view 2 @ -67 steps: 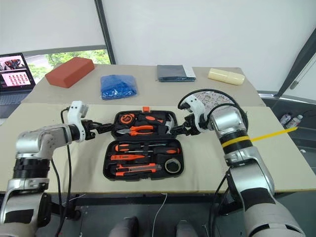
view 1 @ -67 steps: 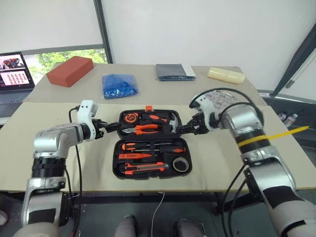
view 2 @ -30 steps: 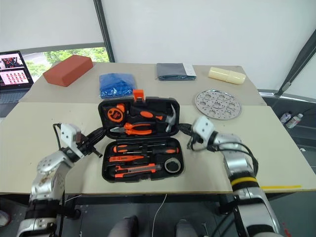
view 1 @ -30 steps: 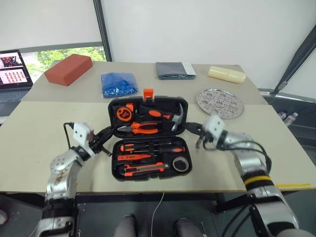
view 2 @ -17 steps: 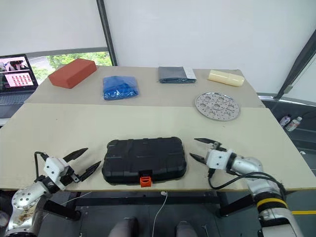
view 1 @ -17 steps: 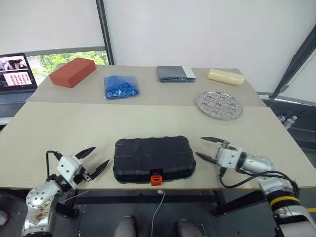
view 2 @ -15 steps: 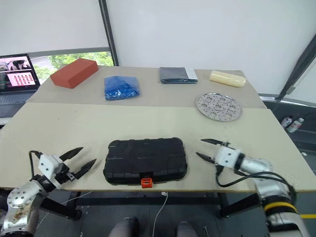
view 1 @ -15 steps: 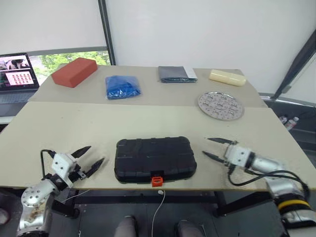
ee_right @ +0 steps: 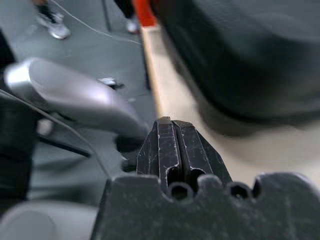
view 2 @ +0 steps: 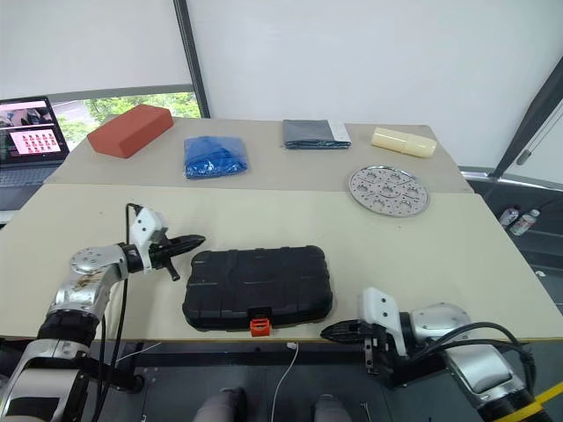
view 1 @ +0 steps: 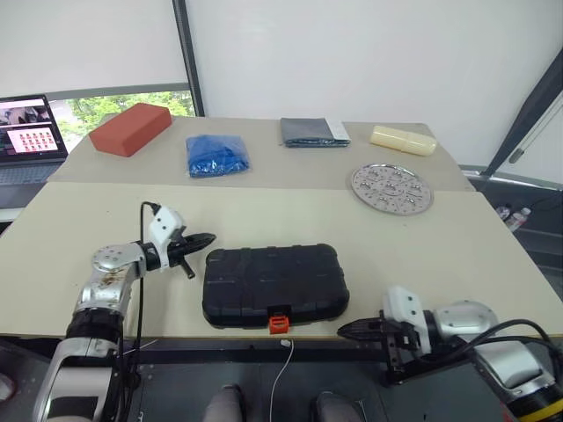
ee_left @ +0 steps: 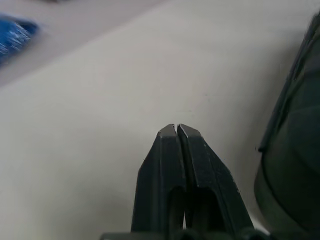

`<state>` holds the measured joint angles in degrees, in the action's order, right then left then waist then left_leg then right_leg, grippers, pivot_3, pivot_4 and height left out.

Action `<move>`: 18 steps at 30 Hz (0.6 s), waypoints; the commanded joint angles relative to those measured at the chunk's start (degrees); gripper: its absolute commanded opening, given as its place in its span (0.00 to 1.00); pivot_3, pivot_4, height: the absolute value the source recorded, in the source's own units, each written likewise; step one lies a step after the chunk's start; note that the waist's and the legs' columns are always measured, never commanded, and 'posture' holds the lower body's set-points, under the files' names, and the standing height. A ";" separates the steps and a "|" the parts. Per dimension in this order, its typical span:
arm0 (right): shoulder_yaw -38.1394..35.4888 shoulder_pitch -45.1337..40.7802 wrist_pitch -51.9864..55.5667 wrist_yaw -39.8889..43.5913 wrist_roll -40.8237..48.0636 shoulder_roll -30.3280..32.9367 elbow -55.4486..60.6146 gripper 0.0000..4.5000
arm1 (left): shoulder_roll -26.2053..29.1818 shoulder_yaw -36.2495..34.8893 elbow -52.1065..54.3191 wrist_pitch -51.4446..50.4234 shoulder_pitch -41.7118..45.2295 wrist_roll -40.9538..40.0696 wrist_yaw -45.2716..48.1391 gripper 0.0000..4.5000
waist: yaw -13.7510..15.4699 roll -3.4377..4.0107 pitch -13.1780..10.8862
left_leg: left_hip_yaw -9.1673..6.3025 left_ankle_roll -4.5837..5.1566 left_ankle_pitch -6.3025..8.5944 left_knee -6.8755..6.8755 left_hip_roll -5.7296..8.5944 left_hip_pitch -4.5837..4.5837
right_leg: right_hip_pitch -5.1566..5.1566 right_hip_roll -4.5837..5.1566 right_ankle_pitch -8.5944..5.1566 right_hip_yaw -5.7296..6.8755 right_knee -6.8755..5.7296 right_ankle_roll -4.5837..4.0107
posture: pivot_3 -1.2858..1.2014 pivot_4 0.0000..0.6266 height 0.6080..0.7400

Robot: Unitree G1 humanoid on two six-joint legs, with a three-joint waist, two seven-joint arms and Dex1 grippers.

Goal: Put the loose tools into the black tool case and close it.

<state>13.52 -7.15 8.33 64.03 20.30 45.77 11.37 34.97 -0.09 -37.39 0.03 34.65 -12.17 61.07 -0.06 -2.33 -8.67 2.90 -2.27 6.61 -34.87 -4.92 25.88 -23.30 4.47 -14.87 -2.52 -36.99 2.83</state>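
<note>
Head view: the black tool case [view 1: 274, 284] lies closed near the front edge of the table [view 1: 422, 237], orange latch [view 1: 279, 323] toward the robot; the left gripper [view 1: 204, 238] is just beside the case's far-left corner, the right gripper [view 1: 345, 330] below the near-right corner. Wrist views: both grippers have fingers pressed together, holding nothing; the case is near each.

We see a robot test lab: a plain beige worktop [view 1: 264, 202] before bare white walls, with unrelated trial items set out in a row, a red-brown brick-shaped block [view 1: 128, 128], a crumpled blue bag [view 1: 216, 154], a folded grey cloth [view 1: 313, 132], and an open laptop [view 1: 25, 141] at its edge.
</note>
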 commanded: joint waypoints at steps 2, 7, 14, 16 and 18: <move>3.01 -8.01 2.02 -2.89 -5.73 -5.02 -4.10 0.00 | 0.26 0.80 -4.60 2.54 2.77 1.08 5.23 0.01 | -0.17 -0.05 -0.01 | -0.05 0.02 -0.01 -0.01 -0.03 0.06 | -0.05 -0.05 0.06 0.02 -0.01 0.03 | 0.52 0.24 1.00; 2.53 -14.87 -2.28 -8.24 -10.81 -12.46 -13.59 0.00 | 0.35 -1.32 -4.50 1.73 1.38 -0.29 5.69 0.01 | -0.45 -0.06 -0.02 | -0.08 0.29 -0.19 -0.02 -0.03 0.18 | -0.16 -0.04 0.12 0.05 -0.06 -0.06 | 0.52 0.24 1.00; 0.28 -22.73 -7.43 -9.76 -12.49 -17.42 -27.71 0.00 | 0.52 -9.35 -0.36 -0.96 -1.11 -5.17 -0.03 0.01 | -0.39 -0.08 -0.03 | -0.08 0.35 -0.23 -0.01 -0.03 0.31 | -0.27 -0.03 0.27 0.06 -0.09 -0.23 | 0.52 0.24 1.00; -0.37 -23.12 -9.07 -8.30 -11.85 -17.42 -28.90 0.00 | 1.52 -11.53 3.01 -3.02 -1.11 -8.24 1.73 0.01 | -0.25 -0.08 -0.03 | -0.09 0.36 -0.24 -0.01 -0.03 0.38 | -0.33 -0.03 0.27 0.07 -0.09 -0.23 | 0.52 0.24 1.00; -1.29 -22.43 -10.42 -6.23 -10.34 -17.27 -28.65 0.00 | 2.52 -12.19 9.39 -6.65 -1.93 -12.11 6.08 0.01 | -0.20 -0.11 -0.05 | -0.08 0.36 -0.24 0.00 -0.03 0.42 | -0.36 -0.03 0.27 0.07 -0.09 -0.23 | 0.52 0.24 1.00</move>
<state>14.89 -29.16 0.77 56.00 7.83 28.19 -18.36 35.80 -10.45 -35.73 -3.75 32.49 -19.50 63.39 -0.26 -2.44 -8.72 2.82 -1.91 6.36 -34.87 -4.95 26.34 -23.69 4.44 -14.60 -2.45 -37.08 2.60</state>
